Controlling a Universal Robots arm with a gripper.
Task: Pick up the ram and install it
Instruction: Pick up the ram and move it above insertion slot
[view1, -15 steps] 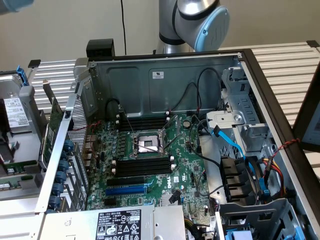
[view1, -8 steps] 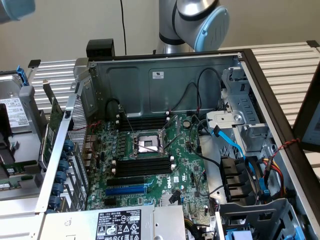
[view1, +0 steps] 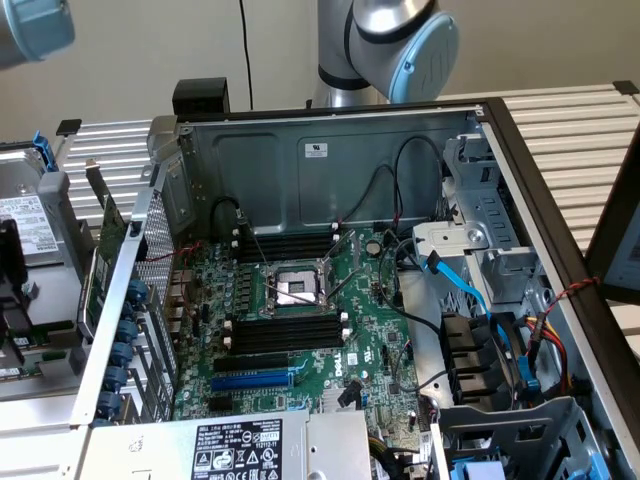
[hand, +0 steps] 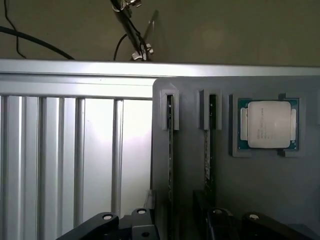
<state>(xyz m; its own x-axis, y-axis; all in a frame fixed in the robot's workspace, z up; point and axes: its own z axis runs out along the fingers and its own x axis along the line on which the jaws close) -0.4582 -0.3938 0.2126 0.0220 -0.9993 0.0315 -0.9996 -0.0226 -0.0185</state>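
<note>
the ram (hand: 170, 150) stands on edge in a slot of the grey holder (hand: 190, 175), near the spread, empty pincer (hand: 180, 227), and looks light, stiff yet fragile, probably best pinched across its flat faces at mid-length, clear of its contacts.

You get soft, even room light from above the computer case (view1: 330, 170): its back wall is evenly lit, the corners inside the case under the drive cages (view1: 490, 250) fall into shadow, and the arm joint (view1: 400, 30) above the case shows a bright sheen. Through the wrist view, glare whitens the slatted table (hand: 100, 150), while the ram sticks (hand: 170, 150) read as dark, shadowed strips.
</note>
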